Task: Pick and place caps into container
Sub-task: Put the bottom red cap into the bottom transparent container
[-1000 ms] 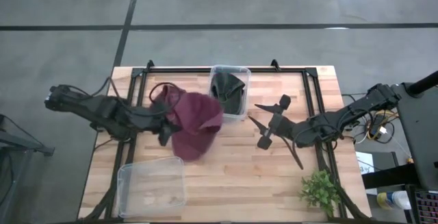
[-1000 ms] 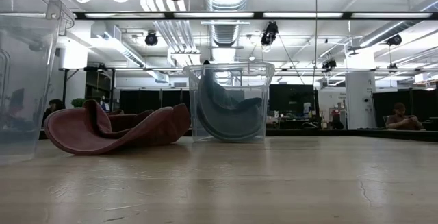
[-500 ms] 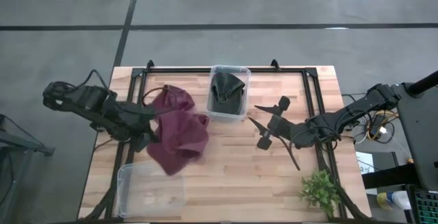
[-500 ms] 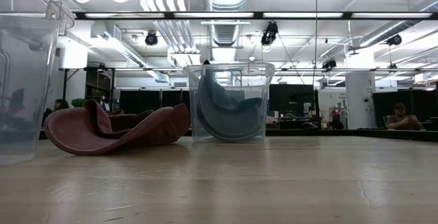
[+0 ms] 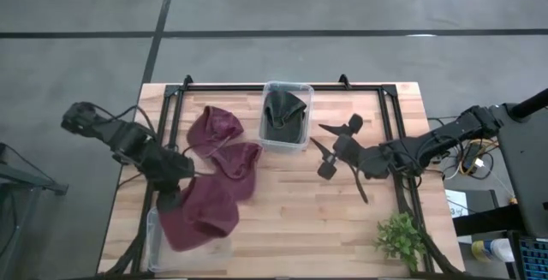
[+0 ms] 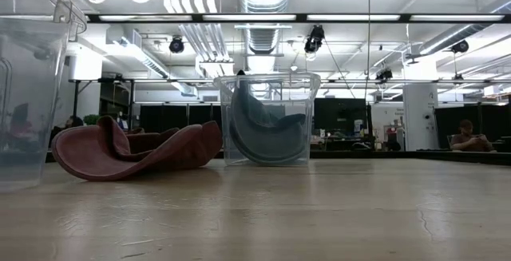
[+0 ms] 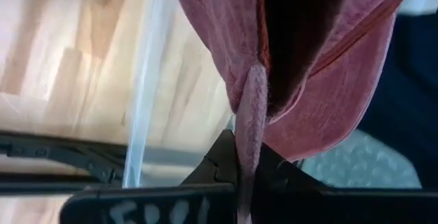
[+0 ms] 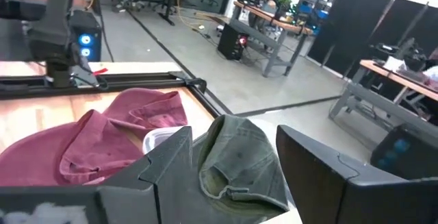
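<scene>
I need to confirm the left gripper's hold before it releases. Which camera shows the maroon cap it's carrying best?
The left wrist view: the left gripper pinches the carried maroon cap by a fold. The high view shows that cap over the clear container. The low view catches only a dark edge; the right wrist view shows other caps.

Your light wooden counter carries two maroon caps lying touching each other left of centre, a clear bin at the far edge with a dark olive cap inside, another clear bin at the near-left corner, and a small green plant near-right.
</scene>
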